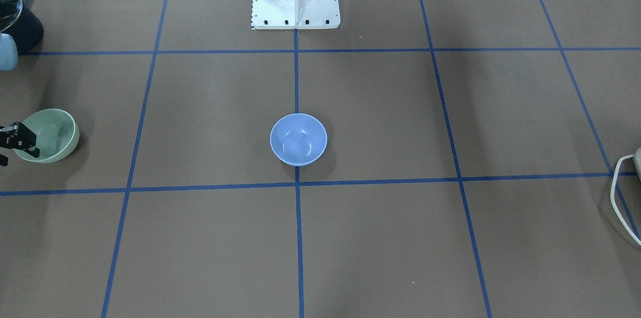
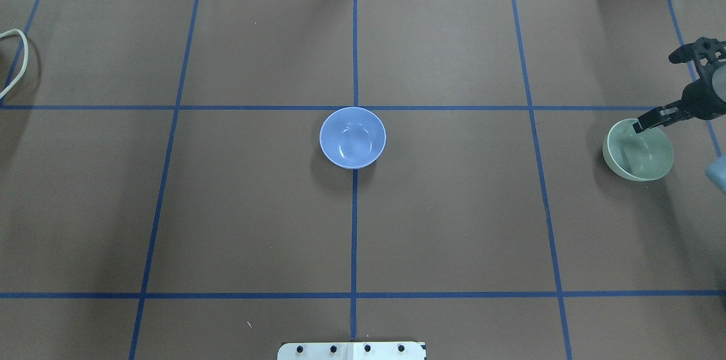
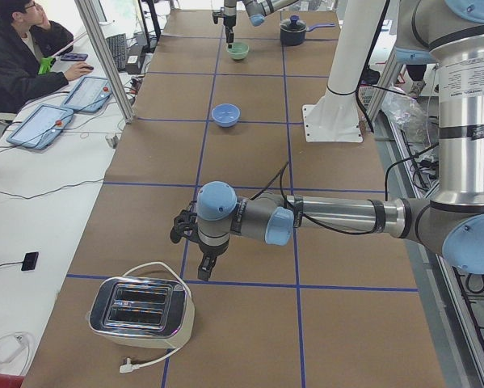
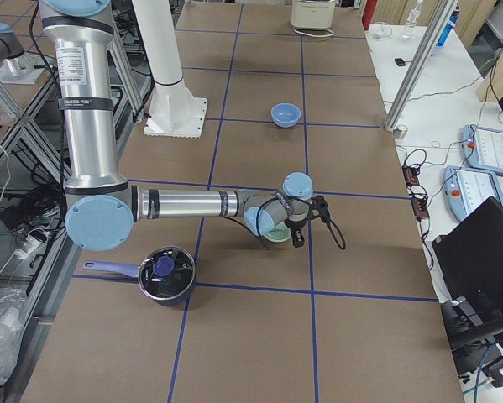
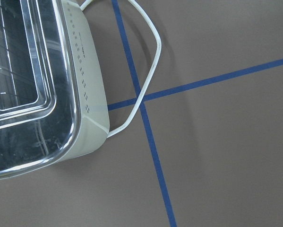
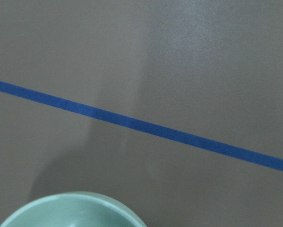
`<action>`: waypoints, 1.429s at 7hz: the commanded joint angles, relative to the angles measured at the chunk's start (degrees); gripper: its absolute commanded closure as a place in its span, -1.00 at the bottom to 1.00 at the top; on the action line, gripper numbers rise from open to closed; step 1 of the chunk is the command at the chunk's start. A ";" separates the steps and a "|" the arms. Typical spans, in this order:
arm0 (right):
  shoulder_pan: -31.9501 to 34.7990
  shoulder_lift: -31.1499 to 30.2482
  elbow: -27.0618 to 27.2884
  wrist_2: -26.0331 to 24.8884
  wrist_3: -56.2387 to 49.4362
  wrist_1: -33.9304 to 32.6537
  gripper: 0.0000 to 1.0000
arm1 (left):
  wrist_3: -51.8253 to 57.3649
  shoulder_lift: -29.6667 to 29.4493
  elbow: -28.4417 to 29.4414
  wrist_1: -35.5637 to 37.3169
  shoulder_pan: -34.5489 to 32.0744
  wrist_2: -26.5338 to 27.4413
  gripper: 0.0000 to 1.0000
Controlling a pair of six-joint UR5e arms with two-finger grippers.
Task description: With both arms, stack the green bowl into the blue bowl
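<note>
The right gripper (image 2: 652, 120) sits right on the green bowl (image 2: 638, 150), its black fingers (image 1: 22, 140) hooked over the rim on the side away from the robot's base. One finger seems to lie inside the wall and one outside, but they are still wide apart and only closing, so the bowl is not gripped yet. In the front-facing view the bowl still sits flat on the table (image 2: 454, 224); that is my reading, not a certainty.

From that claw the blue bowl (image 2: 353, 138) lies well apart, straight along the table toward the robot's left, upright on the centre tape line with its mouth open upward. Both bowls are round, so neither has a long axis to line up; what counts is bringing the green one level over the blue one's mouth.

The left gripper (image 3: 203, 260) hangs well above the table near the toaster (image 3: 141, 306) at the opposite end, far from both bowls. Only the side view shows it, so I cannot tell whether it is spread or closed. The right arm is clearly nearer the green bowl; the blue one lies roughly midway between the two arms.

Counted: one green bowl, one blue bowl, two arms, one toaster, one lidded pot (image 4: 166, 275) just behind the right arm.
</note>
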 commanded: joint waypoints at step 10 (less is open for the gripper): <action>-7.27 11.25 7.34 0.49 30.31 -1.12 1.00 | -9.88 2.61 0.51 -0.28 -0.09 -2.02 -0.95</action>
